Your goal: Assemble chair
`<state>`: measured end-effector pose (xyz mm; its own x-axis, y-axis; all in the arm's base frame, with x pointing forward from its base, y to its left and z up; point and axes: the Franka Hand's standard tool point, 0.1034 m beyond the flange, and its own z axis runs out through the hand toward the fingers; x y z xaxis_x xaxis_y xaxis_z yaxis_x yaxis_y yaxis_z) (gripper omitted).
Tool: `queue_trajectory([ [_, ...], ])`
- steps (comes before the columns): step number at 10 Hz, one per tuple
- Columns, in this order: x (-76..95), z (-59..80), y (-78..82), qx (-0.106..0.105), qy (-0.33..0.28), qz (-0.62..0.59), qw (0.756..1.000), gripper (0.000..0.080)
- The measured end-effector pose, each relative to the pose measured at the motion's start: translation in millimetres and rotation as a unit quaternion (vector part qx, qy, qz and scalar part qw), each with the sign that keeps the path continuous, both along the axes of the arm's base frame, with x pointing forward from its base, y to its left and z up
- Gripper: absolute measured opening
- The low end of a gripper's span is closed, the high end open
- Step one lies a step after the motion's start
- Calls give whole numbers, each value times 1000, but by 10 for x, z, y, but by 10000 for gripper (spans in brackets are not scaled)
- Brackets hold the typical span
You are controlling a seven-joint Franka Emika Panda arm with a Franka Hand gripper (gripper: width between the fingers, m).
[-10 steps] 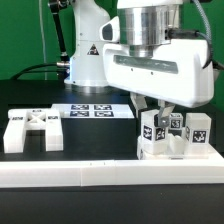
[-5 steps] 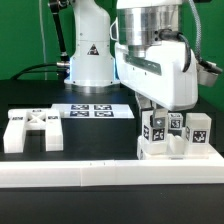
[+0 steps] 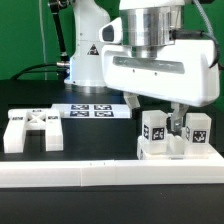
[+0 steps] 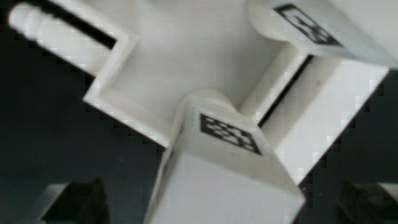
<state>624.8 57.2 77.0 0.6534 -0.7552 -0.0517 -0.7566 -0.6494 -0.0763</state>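
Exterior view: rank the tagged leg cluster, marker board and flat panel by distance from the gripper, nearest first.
1. tagged leg cluster: right under the gripper, on the exterior view's right.
2. marker board: mid-table, toward the exterior view's left of the gripper.
3. flat panel: far on the exterior view's left.

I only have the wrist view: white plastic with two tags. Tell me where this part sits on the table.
Observer: The part under the gripper belongs to a cluster of upright tagged blocks at the exterior view's right, beside the long white border frame.
Operator: Name any other loose part.
Observer: One flat cross-braced piece lies at the exterior view's left, apart from the cluster.
Operator: Say what lies between them.
Observer: The marker board, set farther back toward the arm's base.
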Motion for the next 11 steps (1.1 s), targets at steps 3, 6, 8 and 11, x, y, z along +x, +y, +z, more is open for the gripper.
queue_trajectory([
  [3, 7, 2, 3, -4, -14, 137, 990, 649],
  [6, 4, -2, 1, -8, -21, 232, 972, 649],
  [8, 3, -3, 3, -14, -27, 320, 947, 649],
  [11, 4, -4, -21, -19, -32, 402, 915, 649],
])
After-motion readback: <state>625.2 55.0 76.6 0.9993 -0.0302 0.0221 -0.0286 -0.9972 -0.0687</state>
